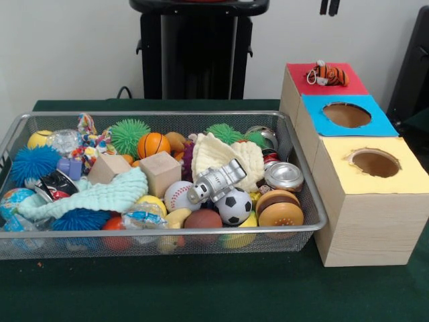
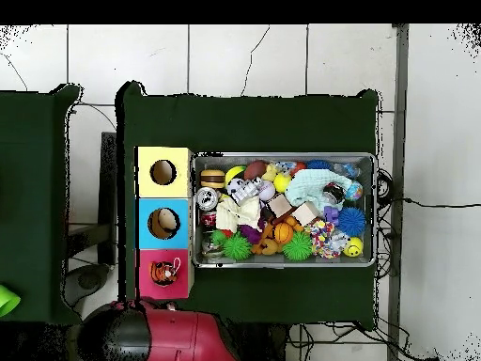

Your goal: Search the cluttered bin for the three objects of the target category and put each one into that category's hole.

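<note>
Tiger toy (image 1: 328, 74) lies atop the red box (image 1: 348, 84), not dropped through. Claw (image 1: 329, 7) tips barely show above; grip is closed and empty. Bin (image 1: 305, 191) packed: yellow curved toy (image 1: 177, 217) half buried, may snag neighbours when pulled.

Silver mesh bin (image 1: 305, 194) crammed with toys — striped tiger toy (image 1: 328, 74) lies on red box top.
</note>
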{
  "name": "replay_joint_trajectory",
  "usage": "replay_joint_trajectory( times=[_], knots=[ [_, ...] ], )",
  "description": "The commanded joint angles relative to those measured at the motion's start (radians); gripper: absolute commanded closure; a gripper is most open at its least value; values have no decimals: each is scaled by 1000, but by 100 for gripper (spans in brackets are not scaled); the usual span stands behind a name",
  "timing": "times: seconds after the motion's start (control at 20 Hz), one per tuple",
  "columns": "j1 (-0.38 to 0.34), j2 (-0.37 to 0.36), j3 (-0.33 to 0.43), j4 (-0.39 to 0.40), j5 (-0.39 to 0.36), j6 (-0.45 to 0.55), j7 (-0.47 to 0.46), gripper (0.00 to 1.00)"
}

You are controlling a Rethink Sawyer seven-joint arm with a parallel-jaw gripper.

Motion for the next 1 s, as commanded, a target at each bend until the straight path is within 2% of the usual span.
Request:
replay_joint_trajectory(
  times=[0.05, 0.55, 0.75, 1.0],
  knots=[
    [-45, 83, 92, 72, 36, -173, 128, 100],
    [-95, 222, 157, 81, 6, -426, 159, 100],
    [-139, 300, 214, 82, -14, -561, 171, 100],
    [-153, 374, 228, 51, -27, -624, 175, 100]
  ],
)
